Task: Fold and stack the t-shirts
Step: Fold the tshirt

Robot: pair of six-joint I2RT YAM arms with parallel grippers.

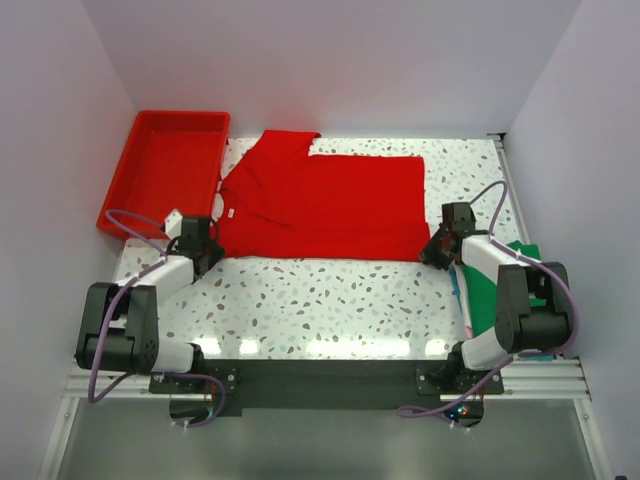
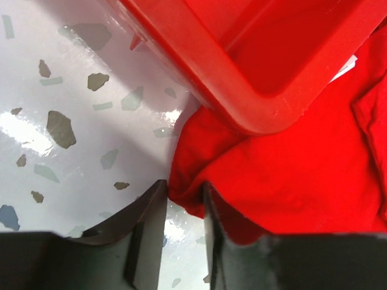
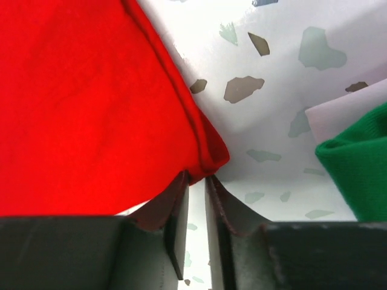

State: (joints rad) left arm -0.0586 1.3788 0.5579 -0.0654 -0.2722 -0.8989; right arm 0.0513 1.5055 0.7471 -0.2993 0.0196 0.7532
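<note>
Red t-shirt lies flat across the far half of the worktop, neck to the left, hem to the right, collar end just beside the red tray. Folded green t-shirt sits near the right edge on other folded cloth. I take that as the stack.

Left tool is at the shirt's near-left corner. Its jaws are drawn in on a fold of the edge with cloth touching both fingers, which reads as a pinch. Right tool is at the near-right hem corner. Its jaws are narrow and the corner sits right at the fingertips, so I can't tell if it's caught.

My read of the step: grab the near edge at both ends and pull the shirt flat toward the near side. To do it well:
- Confirm the right tool has cloth before pulling.
- Keep both ends level so the edge is taut.
- Drag straight toward the near side and keep the shirt flat.
- Keep the left side off the tray rim, since it's tight there.
</note>
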